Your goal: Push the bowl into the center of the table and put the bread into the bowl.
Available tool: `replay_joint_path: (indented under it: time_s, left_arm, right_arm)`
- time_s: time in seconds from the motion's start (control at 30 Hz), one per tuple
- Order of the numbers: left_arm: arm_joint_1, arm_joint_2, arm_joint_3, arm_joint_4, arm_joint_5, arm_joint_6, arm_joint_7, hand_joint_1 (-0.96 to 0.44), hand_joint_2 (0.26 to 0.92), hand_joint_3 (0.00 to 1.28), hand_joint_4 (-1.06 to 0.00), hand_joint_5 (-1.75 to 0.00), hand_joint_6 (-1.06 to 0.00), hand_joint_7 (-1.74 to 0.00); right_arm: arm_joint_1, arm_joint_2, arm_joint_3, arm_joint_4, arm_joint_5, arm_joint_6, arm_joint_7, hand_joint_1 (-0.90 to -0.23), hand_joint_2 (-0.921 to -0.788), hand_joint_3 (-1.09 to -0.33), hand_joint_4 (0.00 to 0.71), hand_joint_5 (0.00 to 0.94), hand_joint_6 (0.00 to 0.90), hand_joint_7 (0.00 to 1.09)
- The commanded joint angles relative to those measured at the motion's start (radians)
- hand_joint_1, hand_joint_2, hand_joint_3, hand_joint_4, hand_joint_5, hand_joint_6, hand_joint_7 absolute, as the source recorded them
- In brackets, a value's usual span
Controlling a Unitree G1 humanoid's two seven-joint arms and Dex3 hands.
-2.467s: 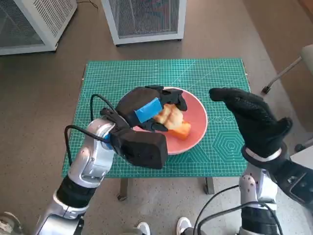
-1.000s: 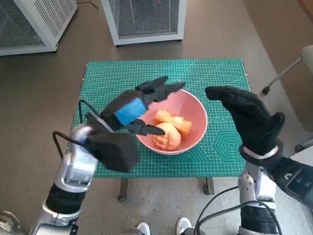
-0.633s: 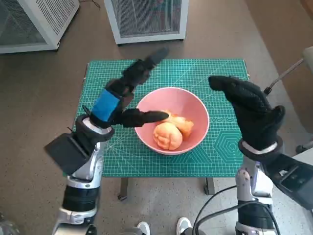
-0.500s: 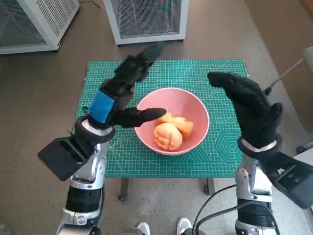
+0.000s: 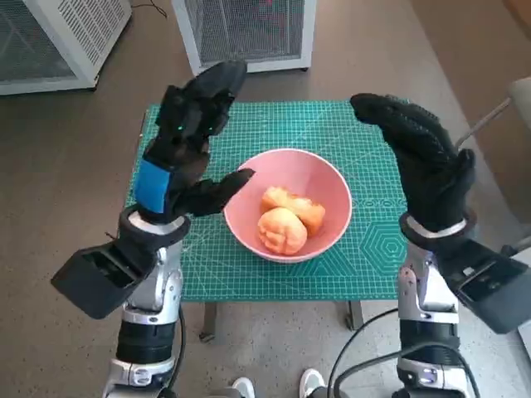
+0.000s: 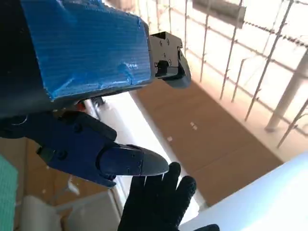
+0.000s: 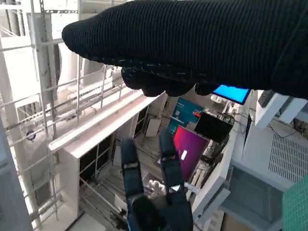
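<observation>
left hand (image 5: 184, 149): we see it raised at centre-left of the frame, fingers spread, holding nothing.
right hand (image 5: 419, 162): raised at right of frame, fingers apart, nothing in it.
bowl (image 5: 328, 186): pink, frame centre, on the green mat (image 5: 365, 249), about mid-table.
bread (image 5: 282, 230): two pieces touching, inside the bowl.
cabinets (image 5: 249, 29): white, on the floor at top of frame.
</observation>
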Motion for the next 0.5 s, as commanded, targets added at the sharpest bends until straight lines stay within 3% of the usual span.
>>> replay_joint_path:
  time_s: [0.03,0.5]
  left_arm:
    - [-0.005,0.000,0.013,0.026,-0.022,-0.032,0.001,-0.61,0.921,0.31,-0.27,-0.05,-0.01,-0.69]
    - [-0.031,0.024,0.018,0.117,-0.008,-0.135,-0.019,-0.62,0.921,0.29,-0.26,-0.02,-0.09,-0.55]
  right_arm:
    - [0.001,0.002,0.007,0.005,0.012,0.037,-0.010,-0.526,-0.921,-0.508,0.299,0.020,0.086,0.66]
    - [-0.019,-0.005,0.011,0.003,0.037,0.066,0.006,-0.541,-0.921,-0.501,0.301,0.016,0.081,0.64]
